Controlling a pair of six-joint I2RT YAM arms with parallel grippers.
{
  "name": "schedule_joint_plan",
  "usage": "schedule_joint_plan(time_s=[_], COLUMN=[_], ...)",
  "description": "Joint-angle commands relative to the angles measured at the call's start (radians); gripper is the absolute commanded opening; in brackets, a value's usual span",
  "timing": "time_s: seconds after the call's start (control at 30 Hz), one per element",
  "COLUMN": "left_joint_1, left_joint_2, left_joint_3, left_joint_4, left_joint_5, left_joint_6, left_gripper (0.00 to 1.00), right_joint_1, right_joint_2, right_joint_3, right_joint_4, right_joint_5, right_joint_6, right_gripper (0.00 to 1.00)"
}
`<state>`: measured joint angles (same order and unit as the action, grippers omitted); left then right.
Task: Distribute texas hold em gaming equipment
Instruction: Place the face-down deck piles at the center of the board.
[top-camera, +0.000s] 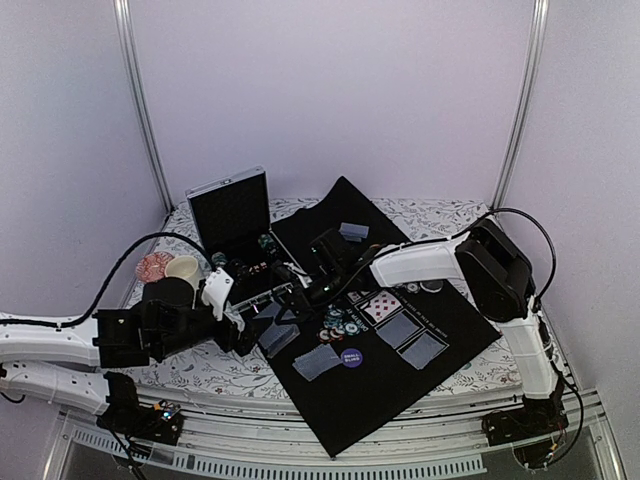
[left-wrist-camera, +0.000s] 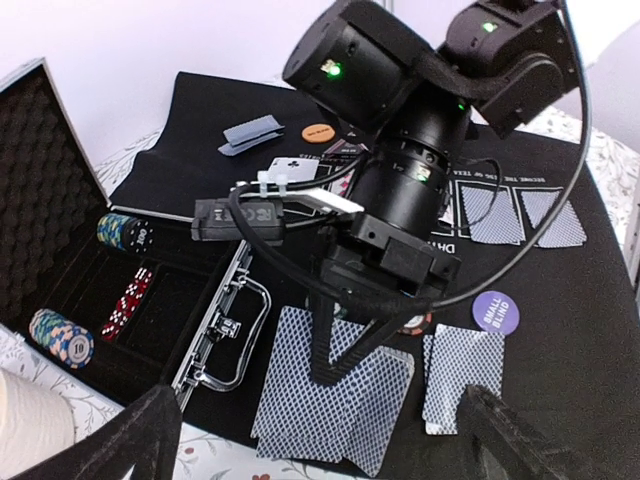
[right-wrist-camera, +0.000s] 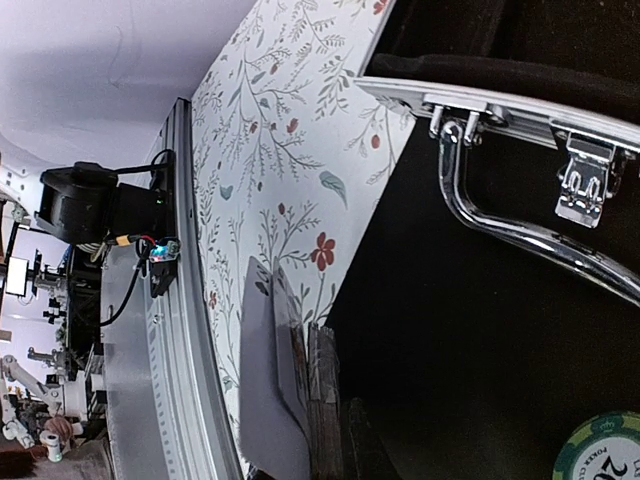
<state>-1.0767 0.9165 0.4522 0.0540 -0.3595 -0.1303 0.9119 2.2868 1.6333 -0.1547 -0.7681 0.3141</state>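
Left end effector (left-wrist-camera: 322, 425) hangs wide open, empty; right end effector (left-wrist-camera: 335, 372) is closed, gripping the playing cards (left-wrist-camera: 290, 405) just beside the silver case (left-wrist-camera: 205, 345).

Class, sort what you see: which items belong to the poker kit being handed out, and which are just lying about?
Belongs: blue-backed cards; chip stacks; purple small-blind button; orange button.
Lying about: cream cup; floral tablecloth.
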Motion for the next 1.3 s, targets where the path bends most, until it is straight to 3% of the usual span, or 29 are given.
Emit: schedule_joint_plan(time_s=[0.0, 0.33, 0.57, 1.03, 1.1, 1.27], left_joint_1=[0.013, 0.014, 0.016, 0.018, 0.019, 0.022], left_joint_2=[0.0, 0.166, 0.281, 0.074, 0.054, 0.035], left_joint_3=[0.026, 0.069, 0.19, 0.18, 0.169, 0.15], left_joint_4=[-0.09, -0.146, -0.243, -0.289, -0.296, -0.299], left_joint_5=[-0.057, 0.002, -0.015, -0.085, -0.097, -0.096], left_joint_6=[-0.09, -0.135, -0.127, -0.224, -0.232, -0.238], left_gripper=[0.96, 0.98, 0.98, 0.98, 0.98, 0.98], right_joint_1=[-0.003, -0.004, -0.006, 0.062, 0.07, 0.078], right_joint_2=[0.051, 0.168, 0.137, 0.258, 0.259, 0.22], right_joint_3=[0.043, 0.117, 0.062, 0.201, 0.192, 0.144], right_joint_4=[0.074, 0.058, 0.159, 0.317, 0.307, 0.208], right_joint_5=[0.017, 0.002, -0.127, -0.129, -0.117, -0.07], right_joint_6=[0.054, 0.067, 0.08, 0.172, 0.182, 0.142], right_gripper=[0.02, 0.04, 0.02, 0.03, 0.06, 0.26])
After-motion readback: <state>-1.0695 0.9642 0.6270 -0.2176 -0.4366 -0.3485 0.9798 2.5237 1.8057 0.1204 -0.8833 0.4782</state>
